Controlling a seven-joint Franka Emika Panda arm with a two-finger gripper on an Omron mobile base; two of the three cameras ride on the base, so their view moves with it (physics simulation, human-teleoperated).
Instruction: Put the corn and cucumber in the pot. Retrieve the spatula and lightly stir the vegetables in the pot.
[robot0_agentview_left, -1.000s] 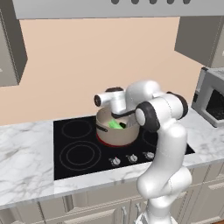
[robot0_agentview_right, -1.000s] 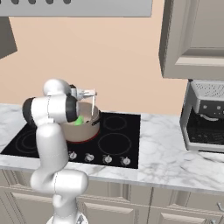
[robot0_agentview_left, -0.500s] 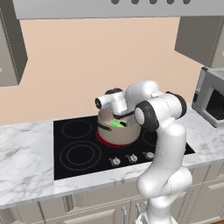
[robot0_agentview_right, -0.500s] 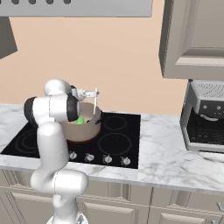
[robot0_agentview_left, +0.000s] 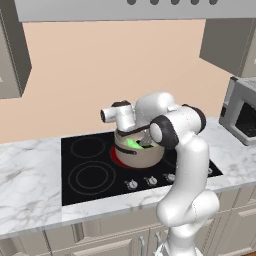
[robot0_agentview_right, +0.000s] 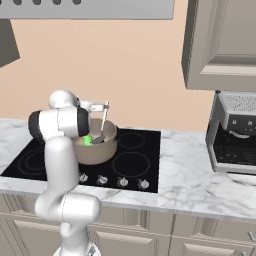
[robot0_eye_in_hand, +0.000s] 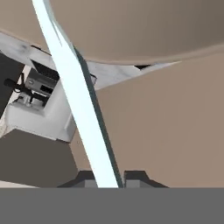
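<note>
The hand (robot0_agentview_right: 103, 106) is closed on the thin white handle of the spatula (robot0_agentview_right: 102, 121), whose stem runs up between the two dark fingertips (robot0_eye_in_hand: 89, 178) in the hand view. From the right base view the handle slants down from the hand into the pot (robot0_agentview_right: 102, 149), with the grey head just inside the rim. The pot stands on the middle burner of the black cooktop (robot0_agentview_left: 90, 172), which is set into the marble table (robot0_agentview_left: 30, 197) near its back edge, against the wall. The cucumber (robot0_agentview_left: 133, 144) lies inside the pot as a bright green patch; the corn is probably there too, though I cannot pick it out under the arm.

The step in hand looks like the stirring itself. To do it well, the head should stay low among the vegetables and sweep in a small, slow circle well inside the wall, so it neither knocks the rim nor drags the pot across the burner. The grip is far up a long, thin handle, so any side load could twist the spatula between the fingertips; gentle motion and a steady wrist angle should prevent that.
</note>
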